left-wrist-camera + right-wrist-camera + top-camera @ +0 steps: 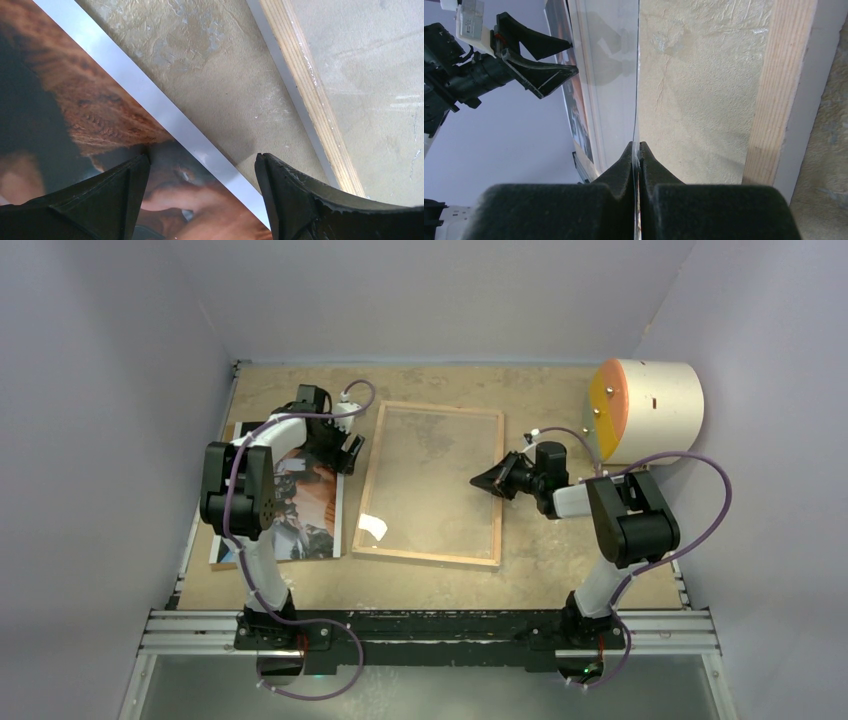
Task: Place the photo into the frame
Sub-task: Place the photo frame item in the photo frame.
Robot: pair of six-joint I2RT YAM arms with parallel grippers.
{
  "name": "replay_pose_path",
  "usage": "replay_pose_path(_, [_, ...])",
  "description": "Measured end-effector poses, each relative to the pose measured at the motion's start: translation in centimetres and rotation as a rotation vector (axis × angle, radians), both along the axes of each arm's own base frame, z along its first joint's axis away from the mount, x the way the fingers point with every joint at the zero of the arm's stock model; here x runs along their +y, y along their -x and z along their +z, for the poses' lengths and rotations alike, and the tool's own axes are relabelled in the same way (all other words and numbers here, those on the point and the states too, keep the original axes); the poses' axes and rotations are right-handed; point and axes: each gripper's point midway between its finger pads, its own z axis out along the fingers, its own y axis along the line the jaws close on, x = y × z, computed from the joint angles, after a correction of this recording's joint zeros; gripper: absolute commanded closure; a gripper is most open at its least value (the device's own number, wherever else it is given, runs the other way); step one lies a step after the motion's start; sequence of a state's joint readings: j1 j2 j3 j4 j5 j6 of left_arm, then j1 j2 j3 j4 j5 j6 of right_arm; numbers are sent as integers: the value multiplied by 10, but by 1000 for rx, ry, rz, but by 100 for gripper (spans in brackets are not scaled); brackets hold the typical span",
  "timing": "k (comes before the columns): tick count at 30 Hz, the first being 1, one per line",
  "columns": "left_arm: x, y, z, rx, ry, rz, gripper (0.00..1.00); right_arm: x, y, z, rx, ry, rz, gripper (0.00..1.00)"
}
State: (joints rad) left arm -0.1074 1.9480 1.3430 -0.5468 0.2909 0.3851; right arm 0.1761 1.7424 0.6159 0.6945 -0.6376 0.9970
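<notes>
The frame (497,530) lies back-up in the middle of the table, its light wood rim (305,75) around a clear pane (430,480). My right gripper (480,480) reaches in over the frame's right rail (774,100). It is shut (639,145) on the edge of the thin clear pane (616,60), which I see edge-on. The photo (310,510) lies picture-up left of the frame. My left gripper (350,453) is open low over the photo's right edge. One finger is over the picture (75,100), the other over bare table, with nothing held (202,159).
A white cylinder with an orange face (645,410) lies at the back right. A small white patch of glare shows near the frame's front left corner. A strip of bare table (210,65) separates photo and frame. Grey walls close in the left, back and right.
</notes>
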Motion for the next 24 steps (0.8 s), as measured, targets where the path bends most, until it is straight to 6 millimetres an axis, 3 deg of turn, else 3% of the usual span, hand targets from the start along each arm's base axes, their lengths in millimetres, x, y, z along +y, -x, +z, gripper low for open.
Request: replay_pose_path(24, [-1,0,-2,-3,-8,-2,17,-6,-2,0,-15,13,-5,100])
